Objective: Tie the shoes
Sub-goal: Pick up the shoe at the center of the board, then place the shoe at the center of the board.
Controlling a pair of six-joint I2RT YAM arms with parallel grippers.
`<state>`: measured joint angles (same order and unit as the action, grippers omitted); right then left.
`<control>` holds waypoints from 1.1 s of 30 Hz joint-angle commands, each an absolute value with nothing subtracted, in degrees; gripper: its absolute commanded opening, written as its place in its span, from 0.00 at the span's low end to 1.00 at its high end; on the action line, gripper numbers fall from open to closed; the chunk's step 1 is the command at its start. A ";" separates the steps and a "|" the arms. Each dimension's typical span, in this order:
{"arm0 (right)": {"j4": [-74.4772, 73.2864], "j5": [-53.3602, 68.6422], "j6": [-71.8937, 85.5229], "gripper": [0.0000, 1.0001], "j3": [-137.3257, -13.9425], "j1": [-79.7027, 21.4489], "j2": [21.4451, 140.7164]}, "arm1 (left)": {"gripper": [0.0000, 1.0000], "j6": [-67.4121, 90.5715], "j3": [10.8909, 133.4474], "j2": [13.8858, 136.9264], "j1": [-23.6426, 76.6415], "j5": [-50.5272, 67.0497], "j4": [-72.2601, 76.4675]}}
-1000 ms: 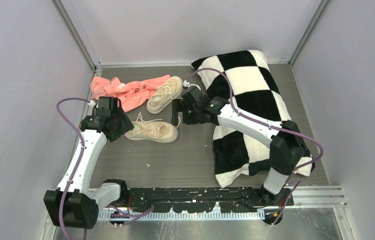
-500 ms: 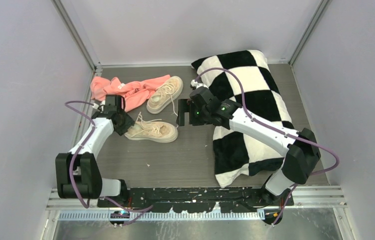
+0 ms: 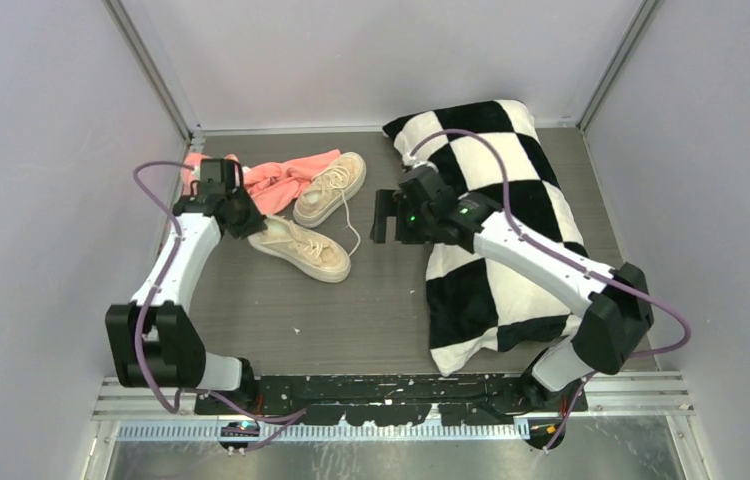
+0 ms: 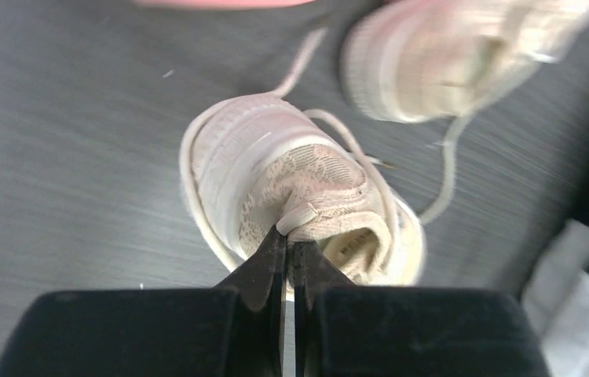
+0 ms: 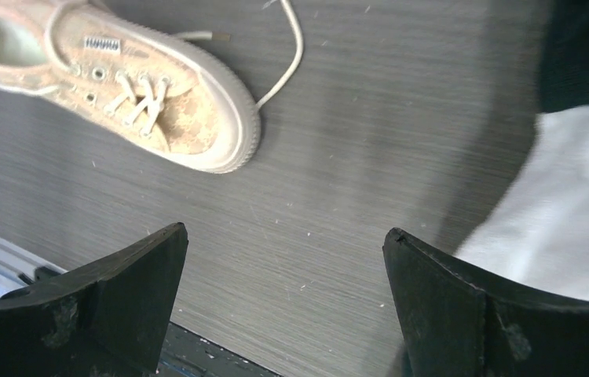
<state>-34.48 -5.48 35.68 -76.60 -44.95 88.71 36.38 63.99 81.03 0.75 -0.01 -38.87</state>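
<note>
From above, the left claw (image 3: 245,219) covers the near shoe's (image 3: 303,248) heel, and its fingertips are hidden there. The cloth (image 3: 281,176) lies partly behind the left arm and the far shoe (image 3: 331,188). The right arm hides part of the pillow (image 3: 481,310). In the left wrist view the far shoe is blurred and cut by the top edge. The right wrist view cuts off the near shoe's heel, a lace (image 5: 297,55) and the right claw's (image 5: 283,232) finger bases.
</note>
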 commanded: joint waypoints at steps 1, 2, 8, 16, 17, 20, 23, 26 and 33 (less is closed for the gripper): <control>-35.15 -3.80 31.78 1.00 -79.06 -40.18 80.50 | 0.01 25.24 72.77 72.96 1.21 15.12 -39.27; -35.42 -4.47 30.90 1.00 -79.34 -39.24 79.46 | 0.01 23.86 75.70 73.64 1.34 17.57 -41.95; -37.47 -6.99 30.65 1.00 -80.29 -32.78 74.44 | 0.01 20.49 84.44 76.64 7.60 30.33 -49.17; -34.87 -9.84 31.37 1.00 -73.79 -30.80 68.02 | 0.00 17.75 85.81 77.85 11.08 38.28 -54.10; -34.36 -9.83 31.76 1.00 -72.99 -30.76 67.80 | 0.01 17.90 83.88 78.33 11.59 39.70 -53.53; -35.22 -9.50 32.33 1.00 -73.32 -30.73 68.80 | 0.01 18.48 77.76 82.09 17.06 43.46 -49.95; -35.88 -8.91 32.72 1.00 -73.58 -30.70 69.76 | 0.01 19.27 73.54 87.22 24.16 36.65 -47.19; -35.45 -8.03 33.80 1.00 -72.43 -30.76 69.85 | 0.00 22.70 70.27 91.45 27.99 36.86 -40.96; -37.14 -8.16 35.67 1.00 -69.97 -30.75 70.39 | 0.00 24.15 76.20 88.72 29.44 33.53 -41.40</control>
<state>-37.54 -8.27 33.91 -71.37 -30.63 70.04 22.57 68.66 95.35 30.11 33.39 -43.59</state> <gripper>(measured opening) 0.995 0.024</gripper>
